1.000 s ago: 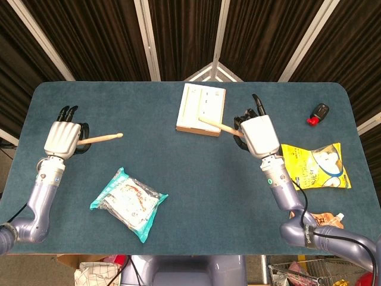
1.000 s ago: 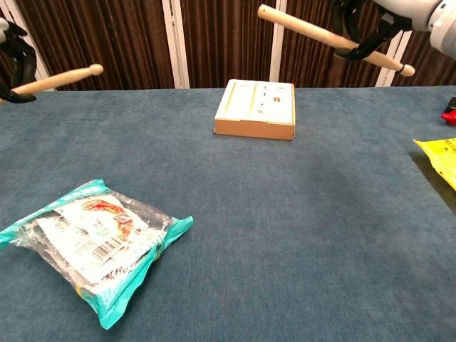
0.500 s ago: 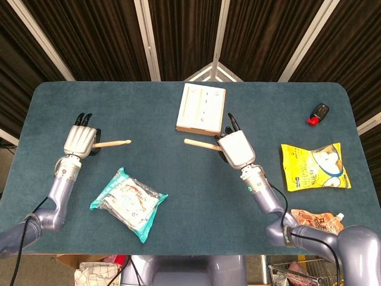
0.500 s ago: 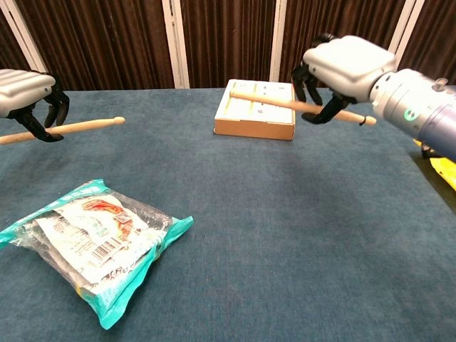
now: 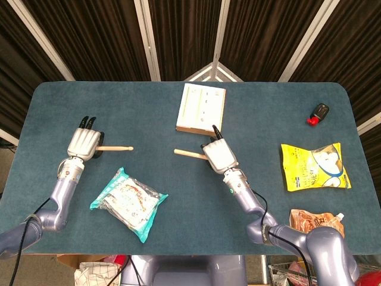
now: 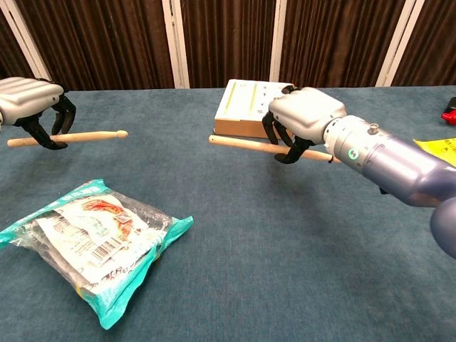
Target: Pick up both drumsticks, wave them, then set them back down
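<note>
My left hand (image 5: 84, 143) (image 6: 32, 107) grips one wooden drumstick (image 5: 116, 148) (image 6: 89, 135) near the table's left side, its tip pointing toward the middle. It hangs level, a little above the cloth. My right hand (image 5: 218, 155) (image 6: 303, 122) holds the other drumstick (image 5: 189, 154) (image 6: 242, 144) near the table's centre, just in front of the box. That stick's free end points left and sits low over the table.
A white and tan box (image 5: 200, 108) (image 6: 255, 108) lies behind my right hand. A teal snack packet (image 5: 128, 201) (image 6: 92, 242) lies front left. A yellow bag (image 5: 314, 166), an orange pouch (image 5: 315, 219) and a red-black object (image 5: 318, 113) are on the right.
Both hands have come down and inward with their drumsticks. The right one swung left and forward from high beside the box; the left one dropped and shifted right.
</note>
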Robot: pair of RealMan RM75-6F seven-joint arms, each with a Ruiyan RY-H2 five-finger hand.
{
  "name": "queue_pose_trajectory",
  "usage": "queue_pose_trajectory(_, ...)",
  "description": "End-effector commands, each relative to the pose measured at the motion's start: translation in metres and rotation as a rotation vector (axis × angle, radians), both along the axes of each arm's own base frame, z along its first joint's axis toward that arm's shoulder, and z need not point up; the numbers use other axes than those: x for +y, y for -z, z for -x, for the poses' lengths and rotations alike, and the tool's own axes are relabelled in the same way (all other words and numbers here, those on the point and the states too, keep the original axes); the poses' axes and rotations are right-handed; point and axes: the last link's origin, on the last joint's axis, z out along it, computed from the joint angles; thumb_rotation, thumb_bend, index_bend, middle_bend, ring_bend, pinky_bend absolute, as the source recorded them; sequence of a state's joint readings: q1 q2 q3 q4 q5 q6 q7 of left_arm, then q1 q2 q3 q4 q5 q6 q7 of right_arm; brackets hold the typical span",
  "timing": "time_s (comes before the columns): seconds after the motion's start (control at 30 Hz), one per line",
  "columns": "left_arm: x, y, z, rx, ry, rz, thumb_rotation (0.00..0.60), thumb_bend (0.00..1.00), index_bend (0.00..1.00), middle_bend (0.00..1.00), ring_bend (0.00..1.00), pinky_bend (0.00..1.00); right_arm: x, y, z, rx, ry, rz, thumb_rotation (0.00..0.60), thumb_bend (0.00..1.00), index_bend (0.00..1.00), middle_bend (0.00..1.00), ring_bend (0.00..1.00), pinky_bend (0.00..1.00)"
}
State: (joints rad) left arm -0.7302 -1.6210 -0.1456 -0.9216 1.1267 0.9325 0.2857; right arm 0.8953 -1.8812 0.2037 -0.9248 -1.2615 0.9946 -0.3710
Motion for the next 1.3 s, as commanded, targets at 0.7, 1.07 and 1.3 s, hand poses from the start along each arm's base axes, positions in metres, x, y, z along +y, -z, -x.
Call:
queue_pose_trajectory(0.7, -0.024, -0.039, -0.022, -0.102, 0.027, 0.033, 0.600, 0.39, 0.17, 0.13, 0.00, 0.00, 0.003, -0.091, -0.011, -0.221, 0.214, 0.096, 0.600, 0.31, 0.03, 0.12, 0.11, 0.00)
queue_pose_trajectory(1.07, -0.177, -0.127, -0.023, -0.188, -0.090, -0.081, 0.600, 0.37, 0.10, 0.05, 0.00, 0.00, 0.090, -0.166, 0.033, -0.308, 0.185, 0.152, 0.600, 0.31, 0.02, 0.10, 0.08, 0.00)
queue_pose_trajectory(1.3, -0.235, -0.141, 0.002, -0.118, -0.227, -0.192, 0.600, 0.37, 0.09, 0.04, 0.00, 0.00, 0.139, -0.177, 0.071, -0.341, 0.231, 0.111, 0.600, 0.31, 0.03, 0.10, 0.08, 0.00)
